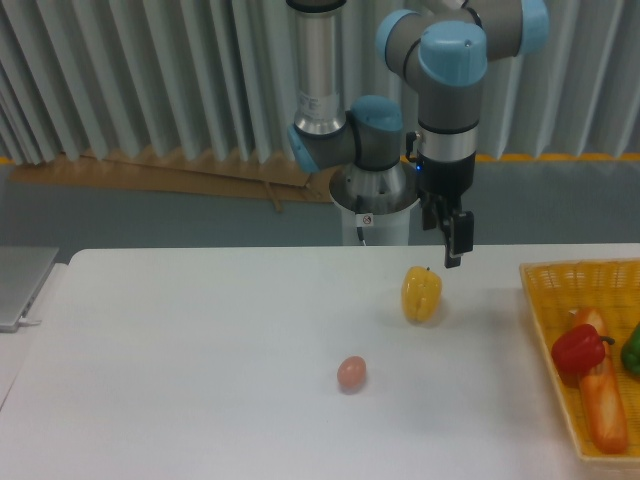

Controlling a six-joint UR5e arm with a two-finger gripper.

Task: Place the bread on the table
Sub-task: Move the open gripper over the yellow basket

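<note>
The bread (603, 390) lies in the basket (545, 330) at the tabletop's (200, 380) right edge, under a red pepper (578, 350); the tool (455, 252) hangs empty, its opening unclear.

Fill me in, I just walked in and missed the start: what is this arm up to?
The gripper holds nothing and hangs above the table, just right of the yellow bell pepper; whether its jaws are open is hard to tell from this angle. The bread lies untouched in the yellow basket at the right edge, partly under a red pepper, so moving it to the table has not begun. A small pinkish egg-shaped thing sits on the table nearer the camera.
</note>
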